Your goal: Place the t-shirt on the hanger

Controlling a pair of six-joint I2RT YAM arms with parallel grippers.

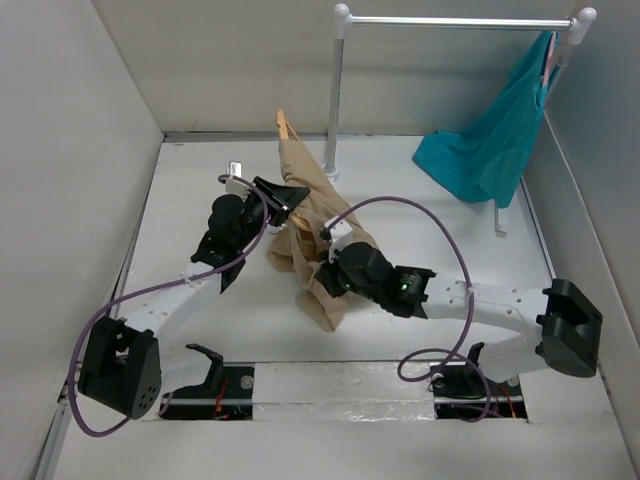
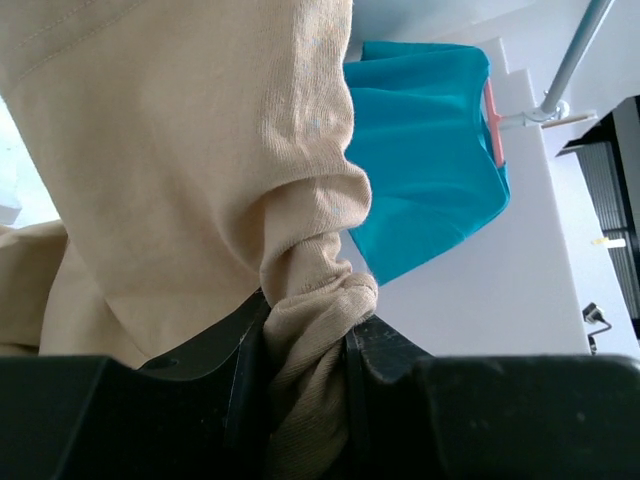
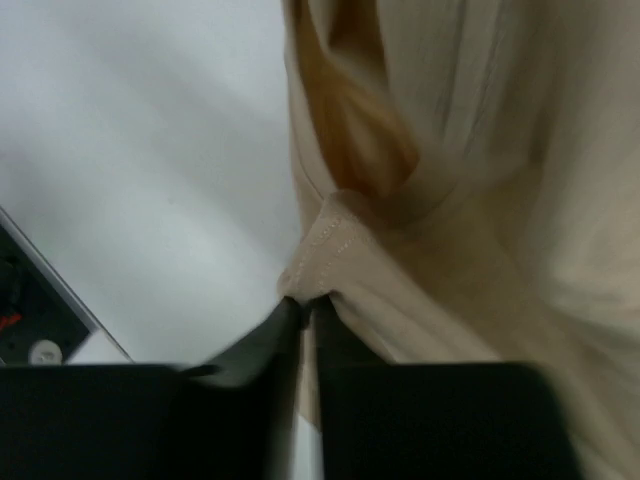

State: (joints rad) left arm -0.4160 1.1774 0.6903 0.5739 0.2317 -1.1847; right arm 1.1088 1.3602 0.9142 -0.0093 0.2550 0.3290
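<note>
The left gripper [image 2: 305, 345] pinches a bunched fold of the t-shirt [image 1: 312, 205], its arm angled forward and inward. The right gripper [image 3: 305, 312], its arm stretched low to the left, clamps a hem. The t-shirt stretches rearward from both, with the hanger [image 1: 284, 124] poking out of its far end.

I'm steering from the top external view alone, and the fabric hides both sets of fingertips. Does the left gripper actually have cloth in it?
Observer: Yes. The left wrist view shows the left gripper shut on a thick bunched fold of the t-shirt.
Operator: And the right one?
Observer: The right gripper pinches only the stitched hem, with its jaws almost together.
Operator: Any wood showing inside the shirt?
Observer: Not clearly. The right wrist view shows an orange-brown patch inside a fold, too blurred to identify.
</note>
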